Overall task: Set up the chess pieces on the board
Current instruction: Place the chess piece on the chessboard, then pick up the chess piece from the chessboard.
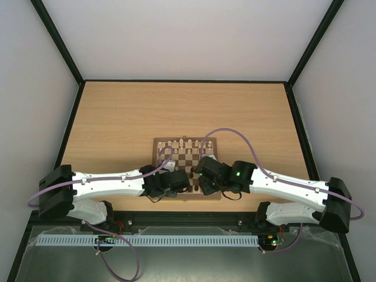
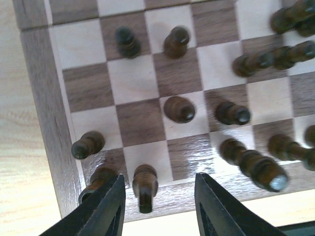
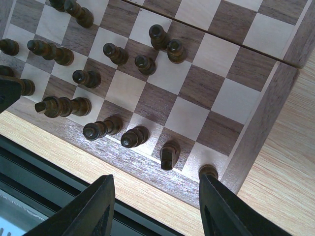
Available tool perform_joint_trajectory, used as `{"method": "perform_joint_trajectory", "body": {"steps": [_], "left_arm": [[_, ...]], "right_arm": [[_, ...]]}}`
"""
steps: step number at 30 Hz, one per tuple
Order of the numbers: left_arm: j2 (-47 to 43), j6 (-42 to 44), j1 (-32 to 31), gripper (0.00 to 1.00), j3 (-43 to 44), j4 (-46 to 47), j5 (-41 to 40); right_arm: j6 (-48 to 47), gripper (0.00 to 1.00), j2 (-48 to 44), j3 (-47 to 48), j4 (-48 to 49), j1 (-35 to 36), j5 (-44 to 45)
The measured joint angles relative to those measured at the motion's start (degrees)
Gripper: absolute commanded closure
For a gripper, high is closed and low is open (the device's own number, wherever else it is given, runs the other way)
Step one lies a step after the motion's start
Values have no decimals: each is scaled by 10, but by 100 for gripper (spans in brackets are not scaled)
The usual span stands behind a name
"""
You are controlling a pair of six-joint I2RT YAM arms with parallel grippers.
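Chess pieces (image 3: 116, 53) of turned dark wood dot glossy board (image 3: 184, 118), left end effector (image 2: 160, 181) and right end effector (image 3: 156, 182) wide.

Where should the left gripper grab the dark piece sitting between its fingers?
Around its middle, from straight above: the piece seems to stand upright on the board's edge row, and the open left gripper straddles it. A neighbour crowds one side.
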Motion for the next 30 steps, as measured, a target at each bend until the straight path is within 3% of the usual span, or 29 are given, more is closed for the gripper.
{"method": "perform_joint_trajectory", "body": {"steps": [5,16,30], "left_arm": [[2,7,-2,51,43,-8,-16],[41,42,14,73,73,1,-32],[45,80,59,74,60,39,-32]], "right_arm": [[0,52,-1,0,0,0,0],[0,52,-4,0,0,2,0],[0,52,-4,0,1,3,0]]}}
